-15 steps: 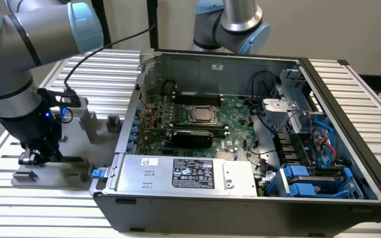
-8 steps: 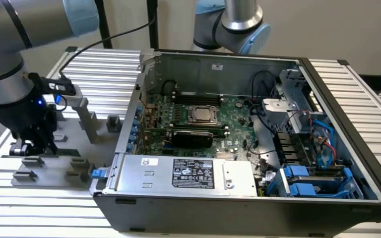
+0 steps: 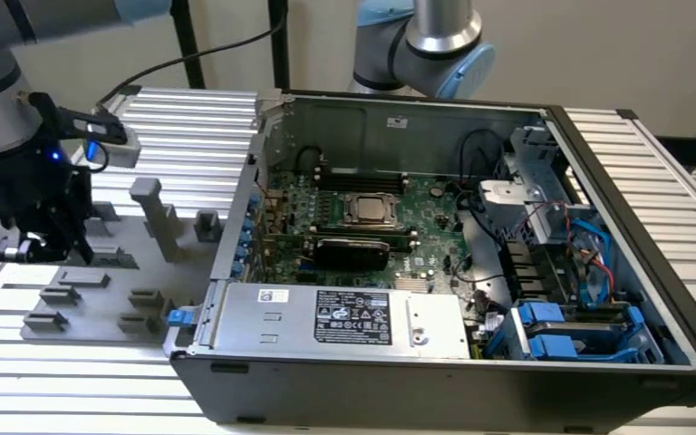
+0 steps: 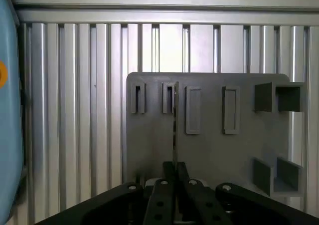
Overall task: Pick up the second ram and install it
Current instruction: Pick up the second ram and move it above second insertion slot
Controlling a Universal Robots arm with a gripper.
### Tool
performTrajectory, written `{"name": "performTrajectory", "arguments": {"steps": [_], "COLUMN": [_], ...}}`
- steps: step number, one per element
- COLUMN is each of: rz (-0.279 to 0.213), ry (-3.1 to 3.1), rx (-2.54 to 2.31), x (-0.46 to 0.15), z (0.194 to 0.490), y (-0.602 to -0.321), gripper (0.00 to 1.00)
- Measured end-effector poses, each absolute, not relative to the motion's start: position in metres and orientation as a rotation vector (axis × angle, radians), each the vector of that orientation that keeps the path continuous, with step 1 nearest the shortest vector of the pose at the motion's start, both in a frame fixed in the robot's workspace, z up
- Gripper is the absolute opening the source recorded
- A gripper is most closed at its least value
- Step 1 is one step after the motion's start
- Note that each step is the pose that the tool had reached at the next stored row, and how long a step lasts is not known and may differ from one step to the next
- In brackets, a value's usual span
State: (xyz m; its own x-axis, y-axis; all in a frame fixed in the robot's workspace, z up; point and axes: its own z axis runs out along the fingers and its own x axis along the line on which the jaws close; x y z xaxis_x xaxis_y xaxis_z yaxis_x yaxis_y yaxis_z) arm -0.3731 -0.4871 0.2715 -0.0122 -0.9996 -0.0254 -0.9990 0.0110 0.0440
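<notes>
Looking across the bench, the open computer case (image 3: 323, 381) takes the middle and right of the exterior view, with the motherboard (image 3: 427, 204) showing on its floor. At the exterior view's left sits the grey holder tray (image 3: 124, 267) with its upright blocks. The arm hangs above it, the gripper (image 3: 36, 246) low over the tray's left part, well apart from the case. Now the wrist view: two dark fingers (image 4: 167, 177) look pinched together around the middle of the second ram (image 4: 174, 125). The stick is edge-on, a thin dark line with its faces hidden, and its long axis runs straight out from the fingers toward a slotted block (image 4: 169, 98). Whether its far end sits in that slot, I can't tell.
</notes>
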Motion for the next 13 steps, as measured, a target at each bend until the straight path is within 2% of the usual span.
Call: {"name": "performTrajectory", "arguments": {"steps": [13], "rz": [-0.078], "ry": [-2.225], "rx": [2.199], "x": [-0.364], "z": [0.330], "y": [-0.487], "gripper": [0.14]}}
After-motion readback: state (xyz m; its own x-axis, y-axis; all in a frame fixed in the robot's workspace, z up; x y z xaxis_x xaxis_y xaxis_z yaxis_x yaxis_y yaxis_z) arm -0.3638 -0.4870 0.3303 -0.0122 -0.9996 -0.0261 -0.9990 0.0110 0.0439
